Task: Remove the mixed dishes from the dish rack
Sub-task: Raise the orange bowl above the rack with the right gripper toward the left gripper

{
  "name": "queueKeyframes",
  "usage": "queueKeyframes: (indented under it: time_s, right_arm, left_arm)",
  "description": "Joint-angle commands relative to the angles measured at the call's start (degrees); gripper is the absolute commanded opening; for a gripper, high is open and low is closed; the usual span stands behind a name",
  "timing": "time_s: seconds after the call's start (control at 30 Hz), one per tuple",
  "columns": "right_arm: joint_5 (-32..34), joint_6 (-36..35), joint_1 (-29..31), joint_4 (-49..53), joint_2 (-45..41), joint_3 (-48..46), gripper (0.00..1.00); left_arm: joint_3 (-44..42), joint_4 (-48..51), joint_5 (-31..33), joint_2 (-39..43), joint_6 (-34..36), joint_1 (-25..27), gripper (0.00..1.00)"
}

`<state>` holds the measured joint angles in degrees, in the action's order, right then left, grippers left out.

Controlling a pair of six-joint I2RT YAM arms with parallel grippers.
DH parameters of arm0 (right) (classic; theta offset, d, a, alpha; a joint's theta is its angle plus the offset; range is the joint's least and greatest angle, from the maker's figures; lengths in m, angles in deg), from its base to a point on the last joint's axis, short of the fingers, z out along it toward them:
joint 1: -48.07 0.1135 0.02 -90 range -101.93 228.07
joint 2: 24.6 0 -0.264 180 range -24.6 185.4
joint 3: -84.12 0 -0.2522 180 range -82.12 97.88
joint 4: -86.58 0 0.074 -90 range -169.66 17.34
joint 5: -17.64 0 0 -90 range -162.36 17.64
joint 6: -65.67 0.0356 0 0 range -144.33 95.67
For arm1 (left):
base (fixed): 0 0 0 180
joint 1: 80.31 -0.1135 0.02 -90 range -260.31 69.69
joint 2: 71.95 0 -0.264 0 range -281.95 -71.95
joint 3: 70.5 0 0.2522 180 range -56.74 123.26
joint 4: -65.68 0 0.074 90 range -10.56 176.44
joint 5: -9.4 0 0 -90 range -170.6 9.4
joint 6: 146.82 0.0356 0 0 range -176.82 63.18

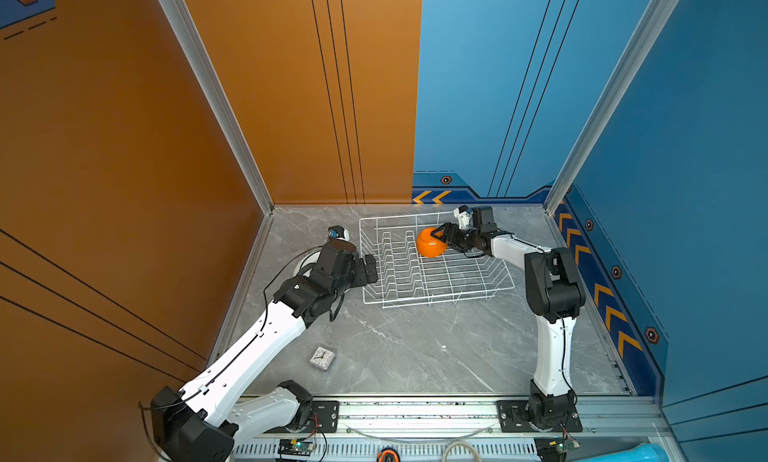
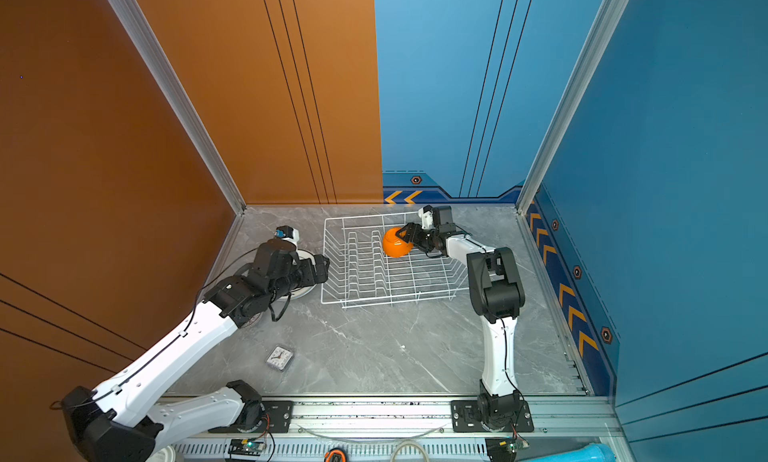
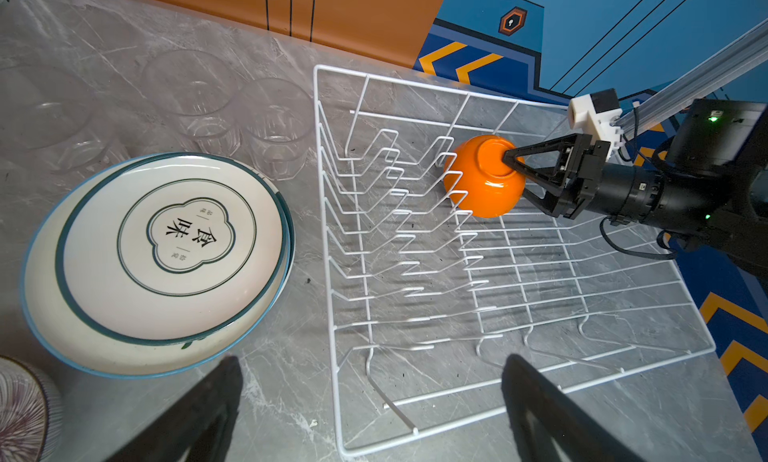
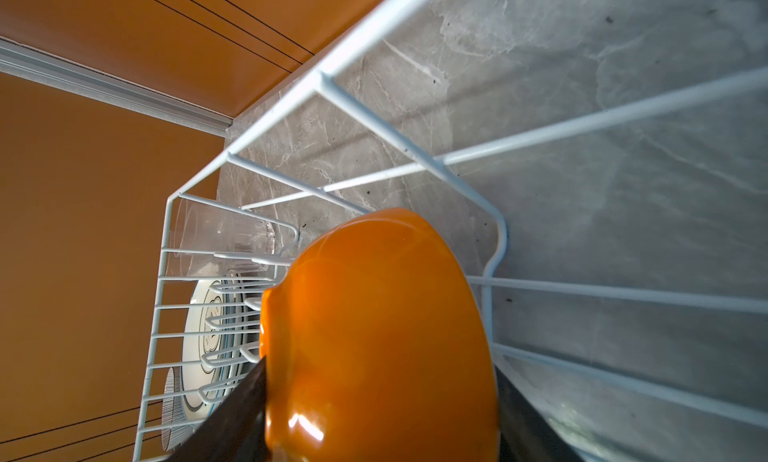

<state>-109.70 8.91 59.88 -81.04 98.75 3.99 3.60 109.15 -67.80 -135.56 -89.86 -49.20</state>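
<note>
Two black fingers (image 3: 513, 158) of your right tool (image 3: 516, 175) straddle the orange bowl (image 3: 478, 185). They stand partly open, one at the bowl's foot ring and one along its lower side. In the right wrist view both lie against the glaze, and the tool is closing on the bowl. The bowl is tipped on its side, foot toward the tool, leaning on the zigzag dividers in the far part of the dish rack (image 3: 374, 214). It is the one dish in the rack.

Your left tool (image 3: 374, 418) is spread fully wide and holds nothing. It hangs over the rack's near left corner, just beside the rim in both top views.

On the bench (image 1: 415, 347) to the left of the rack you have two plates (image 3: 158, 252) stacked flat, the smaller on the larger. Three clear tumblers (image 3: 274, 135) stand in a row behind them. The ribbed bowl (image 3: 20, 406) sits near the plates, only partly in view. The small clock (image 1: 322, 358) lies well apart, toward the front of the bench.
</note>
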Motion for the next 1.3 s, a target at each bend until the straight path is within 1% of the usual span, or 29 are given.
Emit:
queueKeyframes:
  time_s: [0.0,0.07,0.2,0.3,0.43,0.47,0.53,0.7,0.97,1.07,1.27]
  right_arm:
    - [0.9,-1.2,1.9,3.7,-0.8,0.7,0.66]
    - [1.0,-1.2,2.1,3.8,-1.1,1.1,0.60]
    - [1.4,-1.2,2.5,4.4,-2.1,1.9,0.58]
    - [1.9,-1.2,3.1,4.7,-3.0,2.4,0.53]
    - [3.3,-1.4,3.6,5.4,-4.1,2.9,0.49]
    - [3.5,-1.6,3.7,5.6,-4.1,2.9,0.48]
    - [3.8,-1.6,3.8,5.9,-4.1,3.1,0.45]
    - [4.6,0.1,3.9,5.8,-7.2,3.0,0.39]
    - [5.2,4.4,3.8,5.6,-10.4,2.8,0.37]
    - [4.8,5.5,3.8,5.5,-11.7,2.3,0.37]
    - [3.2,9.3,3.4,2.7,-17.3,-1.3,0.37]
  left_arm:
    - [-0.9,-1.0,-1.4,0.9,-0.8,-0.5,0.98]
    - [-0.9,-1.0,-1.4,1.0,-0.7,-0.7,0.98]
    - [-0.9,-1.2,-1.5,1.0,-0.9,-1.1,0.98]
    - [-0.9,-1.6,-1.9,0.9,-0.9,-1.4,0.98]
    - [-0.9,-1.9,-2.0,0.9,-0.7,-1.7,0.98]
    - [-2.4,-2.1,-2.1,0.9,-0.8,-1.8,0.98]
    - [-2.8,-2.4,-2.3,0.9,-0.8,-1.9,0.98]
    - [-2.8,-3.8,-2.8,0.5,-0.6,-2.3,0.98]
    - [-1.7,-5.9,-4.0,-1.5,-0.2,-2.5,0.98]
    - [-1.7,-8.4,-4.7,-2.7,0.0,-2.6,0.98]
    - [2.8,-15.0,-9.3,-8.7,-1.4,-3.2,0.98]
